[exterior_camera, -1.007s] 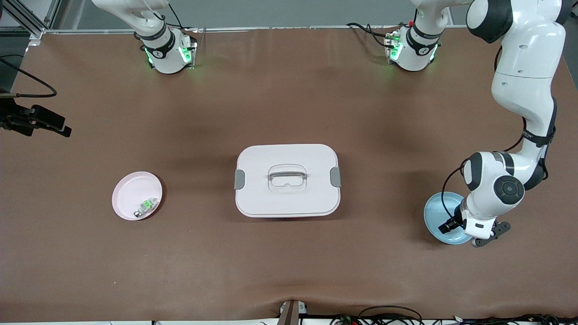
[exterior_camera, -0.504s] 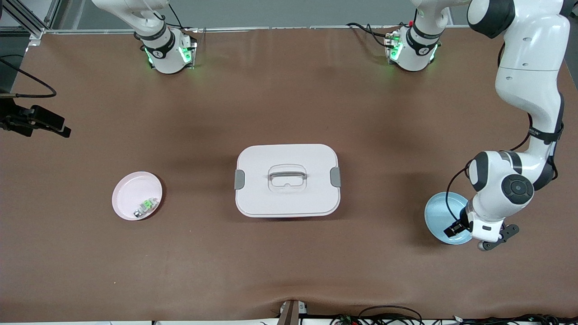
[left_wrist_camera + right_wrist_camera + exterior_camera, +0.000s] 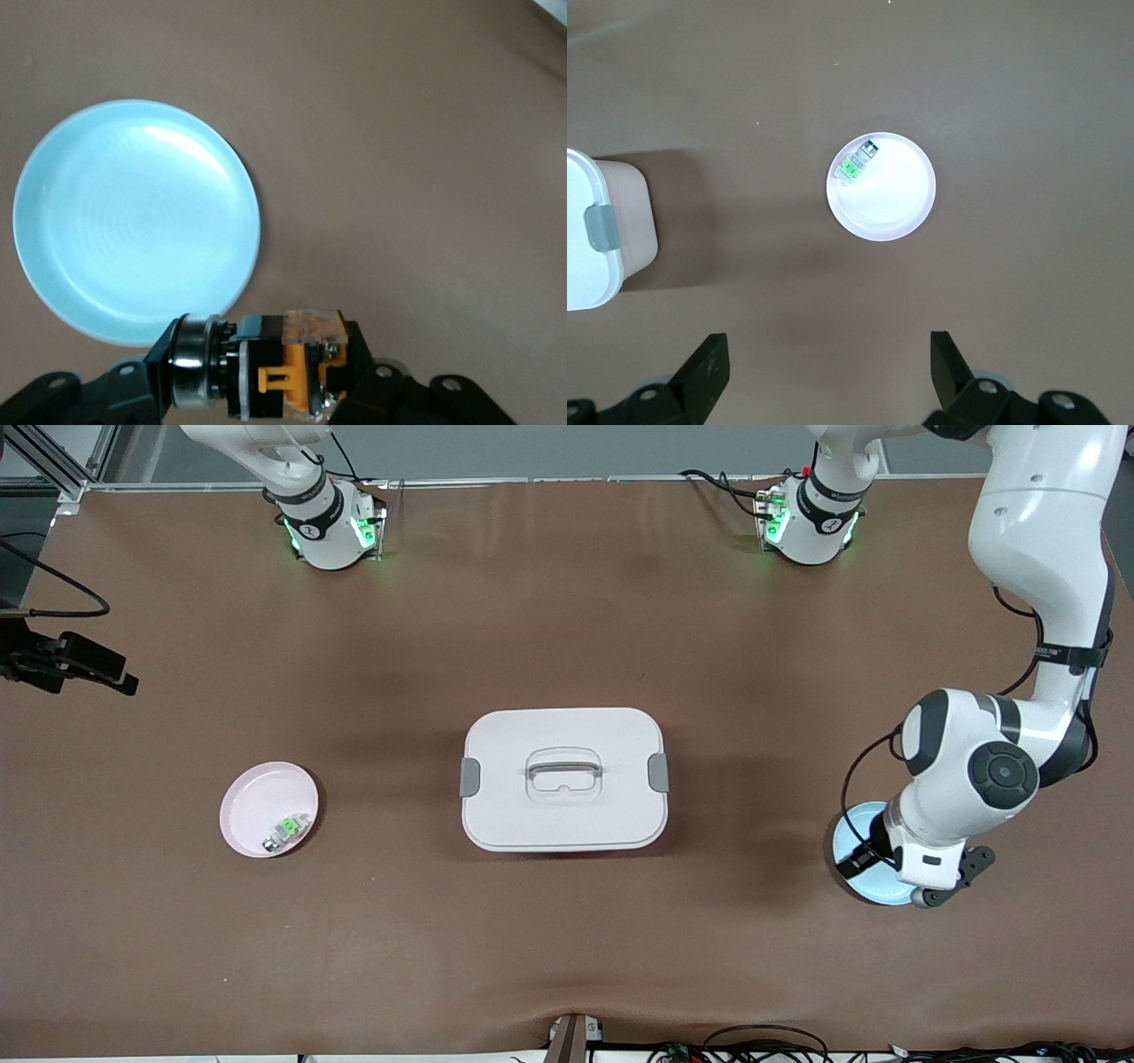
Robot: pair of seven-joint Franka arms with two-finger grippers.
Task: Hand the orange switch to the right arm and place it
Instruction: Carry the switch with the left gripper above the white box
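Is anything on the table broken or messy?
Nothing stands out. The blue plate is bare and whole, the white box is shut, and the green part lies inside the pink plate. The left gripper grips the orange switch cleanly.

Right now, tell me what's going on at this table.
The left gripper is shut on the orange switch, held over the blue plate at the left arm's end of the table. The right gripper waits open, high above the pink plate, which holds a green-centred part. No handover yet.
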